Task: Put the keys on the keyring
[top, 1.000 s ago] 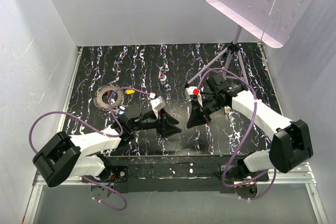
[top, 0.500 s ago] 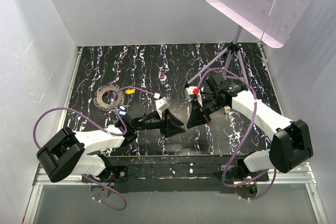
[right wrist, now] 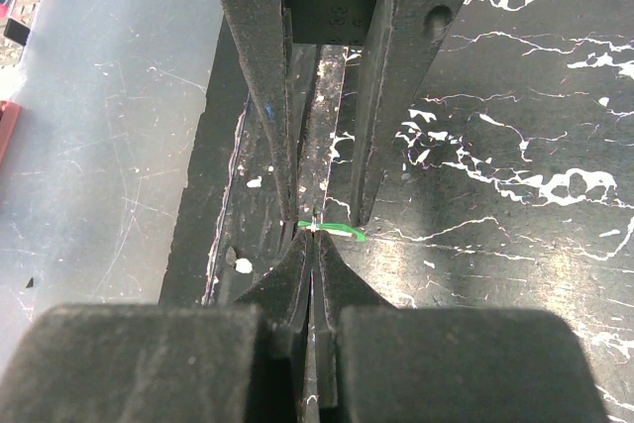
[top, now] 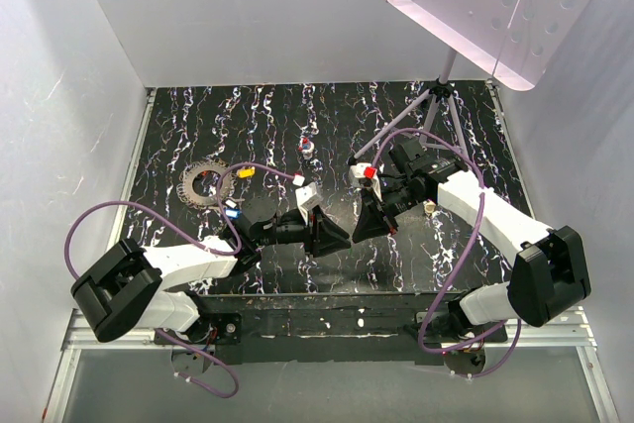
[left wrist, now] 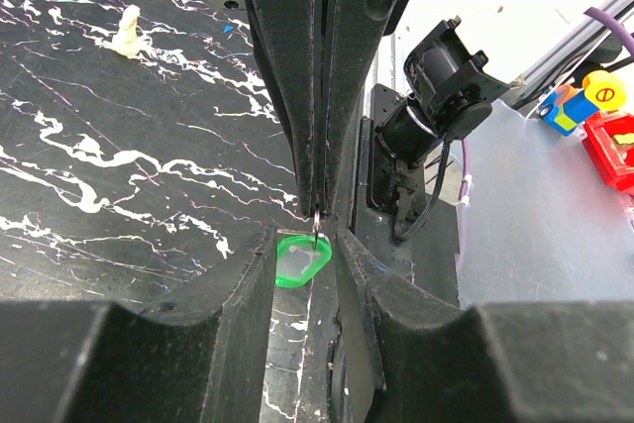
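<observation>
My right gripper (right wrist: 315,241) is shut on the metal blade of the green key (right wrist: 332,230) and holds it well above the black marbled table, near its front edge. My left gripper (left wrist: 303,245) faces it, open, with the key's green head (left wrist: 300,258) between its fingertips without a clear touch. In the top view the two grippers meet tip to tip, left (top: 343,237) and right (top: 360,232), and hide the key. The toothed grey keyring (top: 205,183) lies at the left, with the yellow key (top: 245,173) and blue key (top: 231,210) beside it. The red key is not seen.
A red-white-blue blob (top: 307,147) lies mid-table at the back. A small beige lump (top: 429,207) lies by the right arm and also shows in the left wrist view (left wrist: 126,32). A tripod stand (top: 441,96) with a pink perforated tray stands at the back right.
My left arm has edged right, its open fingers closing around the green key's head. The right arm has held still.
</observation>
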`<state>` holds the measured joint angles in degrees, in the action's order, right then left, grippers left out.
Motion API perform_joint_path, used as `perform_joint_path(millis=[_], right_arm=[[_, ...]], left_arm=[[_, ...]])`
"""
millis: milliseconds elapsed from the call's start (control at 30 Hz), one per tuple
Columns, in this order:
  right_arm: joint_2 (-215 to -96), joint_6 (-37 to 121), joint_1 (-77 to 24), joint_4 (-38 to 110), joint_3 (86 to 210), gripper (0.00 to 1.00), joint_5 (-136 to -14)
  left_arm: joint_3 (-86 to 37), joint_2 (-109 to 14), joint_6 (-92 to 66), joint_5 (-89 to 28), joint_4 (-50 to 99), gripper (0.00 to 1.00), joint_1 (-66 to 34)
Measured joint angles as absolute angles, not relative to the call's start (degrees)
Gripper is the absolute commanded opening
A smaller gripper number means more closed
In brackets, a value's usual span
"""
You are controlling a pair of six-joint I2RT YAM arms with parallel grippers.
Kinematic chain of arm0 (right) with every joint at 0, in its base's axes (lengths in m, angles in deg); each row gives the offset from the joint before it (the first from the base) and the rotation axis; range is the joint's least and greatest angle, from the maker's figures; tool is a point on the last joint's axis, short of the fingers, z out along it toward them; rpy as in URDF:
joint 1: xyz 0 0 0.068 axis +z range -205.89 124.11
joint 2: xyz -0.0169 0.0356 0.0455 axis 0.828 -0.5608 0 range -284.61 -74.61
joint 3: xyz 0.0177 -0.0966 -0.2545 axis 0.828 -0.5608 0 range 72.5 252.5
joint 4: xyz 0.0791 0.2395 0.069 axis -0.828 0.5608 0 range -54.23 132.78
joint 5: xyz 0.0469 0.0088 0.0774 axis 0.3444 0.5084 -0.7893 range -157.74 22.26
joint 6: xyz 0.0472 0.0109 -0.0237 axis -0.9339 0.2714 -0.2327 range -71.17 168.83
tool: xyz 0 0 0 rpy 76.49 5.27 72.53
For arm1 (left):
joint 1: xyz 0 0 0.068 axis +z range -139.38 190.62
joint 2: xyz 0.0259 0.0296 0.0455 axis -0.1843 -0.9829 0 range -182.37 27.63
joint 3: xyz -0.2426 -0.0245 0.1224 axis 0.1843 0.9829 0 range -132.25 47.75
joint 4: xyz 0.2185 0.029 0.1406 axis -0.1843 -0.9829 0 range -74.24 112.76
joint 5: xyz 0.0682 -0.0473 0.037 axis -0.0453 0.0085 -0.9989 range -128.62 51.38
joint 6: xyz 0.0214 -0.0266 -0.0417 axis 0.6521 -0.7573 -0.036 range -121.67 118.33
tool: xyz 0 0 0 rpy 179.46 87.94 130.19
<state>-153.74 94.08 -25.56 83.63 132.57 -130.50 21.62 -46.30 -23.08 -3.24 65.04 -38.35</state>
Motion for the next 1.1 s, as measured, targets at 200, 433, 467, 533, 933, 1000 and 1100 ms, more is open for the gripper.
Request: perform_joint_path(millis=[200, 433, 467, 533, 933, 1000, 1100], right_arm=[[-153.7, 94.0, -25.6, 83.6, 132.6, 0.01, -130.5], [-153.8, 94.0, -25.6, 83.5, 132.6, 0.01, -130.5], [-153.8, 94.0, -25.6, 83.5, 132.6, 0.01, -130.5], [-153.8, 94.0, -25.6, 83.5, 132.6, 0.01, -130.5], [-153.8, 94.1, -25.6, 83.5, 132.6, 0.27, -130.9], [-153.8, 94.2, -25.6, 83.6, 132.6, 0.32, -131.0], [-153.8, 94.2, -25.6, 83.7, 132.6, 0.34, -130.9]], left_arm=[[21.6, -46.3, -22.7, -3.2, 64.9, 0.16, -38.5], [21.4, -46.3, -22.1, -3.3, 64.6, 0.0, -38.7], [21.4, -46.3, -22.0, -3.3, 64.6, 0.0, -38.8], [21.4, -46.3, -21.8, -3.6, 64.6, 0.0, -38.8], [21.5, -45.4, -19.6, -4.8, 63.9, 0.0, -39.1], [21.6, -44.8, -19.1, -5.2, 63.8, 0.0, -39.1], [21.7, -43.9, -18.4, -5.5, 63.4, 0.0, -39.1]])
